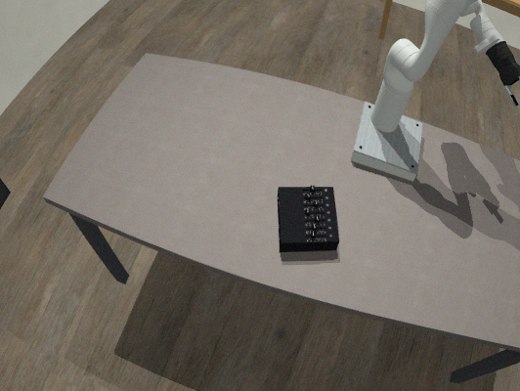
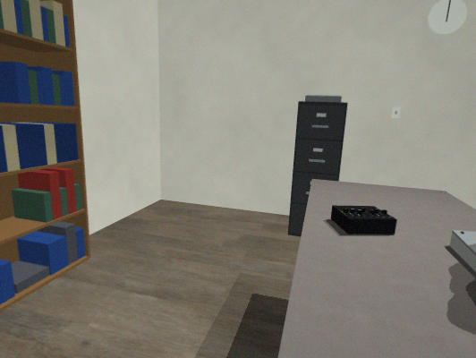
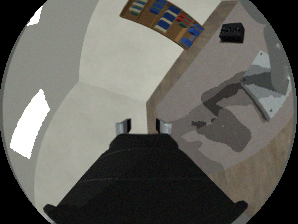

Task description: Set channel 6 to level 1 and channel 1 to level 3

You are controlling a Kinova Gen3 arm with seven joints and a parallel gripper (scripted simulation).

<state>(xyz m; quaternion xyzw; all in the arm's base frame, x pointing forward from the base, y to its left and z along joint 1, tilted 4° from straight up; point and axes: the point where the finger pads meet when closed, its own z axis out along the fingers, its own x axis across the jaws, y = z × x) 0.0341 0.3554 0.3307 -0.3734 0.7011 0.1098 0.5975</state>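
While claw (image 3: 141, 124) hangs released, one lighting desk (image 1: 308, 219) sits on one table (image 1: 195, 147).

From above, my fader caps (image 1: 313, 215) are too small to read any level, and the frame's right edge crops my gripper (image 1: 511, 98).

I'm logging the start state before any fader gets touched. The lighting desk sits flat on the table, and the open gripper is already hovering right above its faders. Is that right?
Not quite. The lighting desk does sit flat on the table, and the gripper is open, but it is not above the faders. The top view shows it raised far off beyond the arm's base plate, well away from the desk.
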